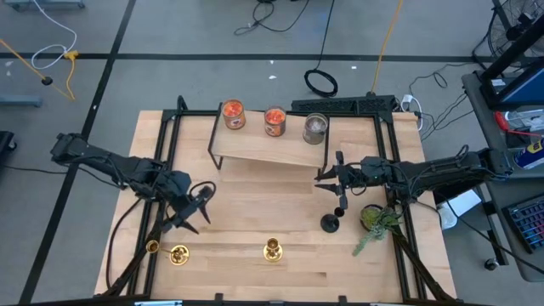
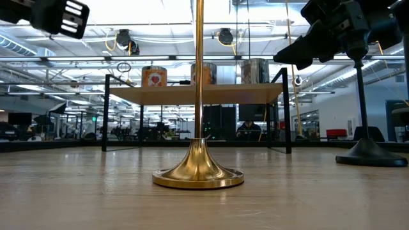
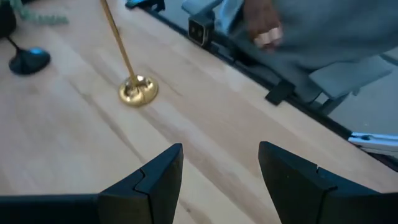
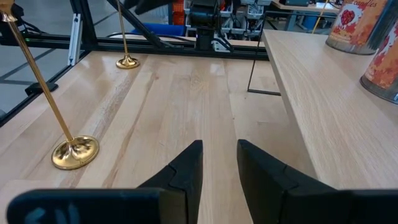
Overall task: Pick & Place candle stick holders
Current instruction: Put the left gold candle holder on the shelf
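The black candle stick holder (image 1: pixel 331 223) stands upright on the table's right side, near the plant (image 1: pixel 375 220); both brass candle stick holders (image 1: pixel 272 249) stand along the front edge. Your right gripper (image 1: pixel 338 180) hangs above the black one, fingers narrowly parted and empty. Your left gripper (image 1: pixel 202 206) reaches inward, spread wide, holding nothing.

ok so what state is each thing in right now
left gripper: jaws open, empty
right gripper: jaws narrowly open, empty
black candle stick holder: upright on table
middle brass holder: upright on table
left brass holder: upright on table
orange jar candles: upright on shelf
grey jar candle: upright on shelf
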